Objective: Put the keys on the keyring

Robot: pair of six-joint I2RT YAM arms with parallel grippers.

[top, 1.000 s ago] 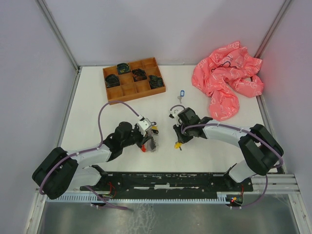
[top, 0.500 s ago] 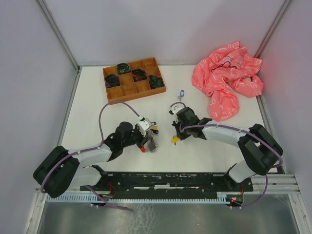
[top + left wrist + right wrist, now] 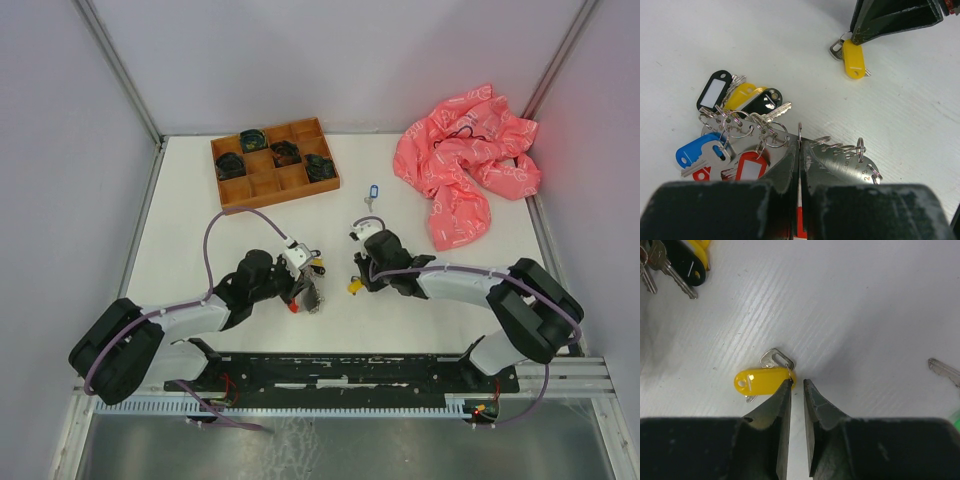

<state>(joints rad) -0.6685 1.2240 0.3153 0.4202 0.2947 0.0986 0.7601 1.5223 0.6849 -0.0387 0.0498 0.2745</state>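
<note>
Right pincer point(image 3: 796, 383) moved left since earlier, left pincer point(image 3: 799, 155) closed on keyring point(image 3: 799, 131), key bunch point(image 3: 735, 127) lying on bench point(image 3: 715, 30), right pincer slightly parted and empty, touching yellow key point(image 3: 762, 381), blue key point(image 3: 373, 189) farther back.

top external: looked down from above, behind arm bases, far, whole table point(image 3: 190, 215) | left wrist: close, low, facing keyring point(image 3: 799, 135) | right wrist: close, straight down on yellow-tagged key point(image 3: 765, 381) | shared: that key, all views
</note>
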